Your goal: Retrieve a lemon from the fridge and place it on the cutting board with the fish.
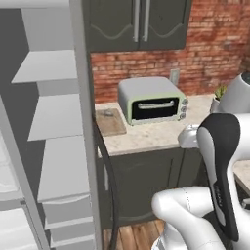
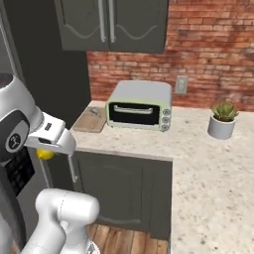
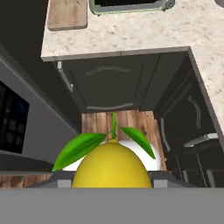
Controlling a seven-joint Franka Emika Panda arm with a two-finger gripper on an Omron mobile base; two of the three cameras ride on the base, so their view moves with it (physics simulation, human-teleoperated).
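Observation:
My gripper [image 3: 112, 183] is shut on the lemon [image 3: 112, 166], a bright yellow fruit with a stem and two green leaves that sits between the fingertips in the hand view. From the right base view the lemon [image 2: 45, 154] peeks out yellow under the white hand, in the air left of the counter's front edge. The tan cutting board [image 1: 110, 122] [image 2: 90, 121] [image 3: 67, 14] lies on the counter left of the toaster oven, with the faint grey fish [image 2: 94, 112] on it. The fridge [image 1: 53, 127] stands open at the left, showing white shelves.
A pale green toaster oven [image 1: 152, 100] [image 2: 139, 105] stands against the brick wall. A potted plant [image 2: 222, 119] sits to its right. Dark cabinets [image 3: 109, 83] run under the L-shaped stone counter [image 2: 198, 149], over a wood floor.

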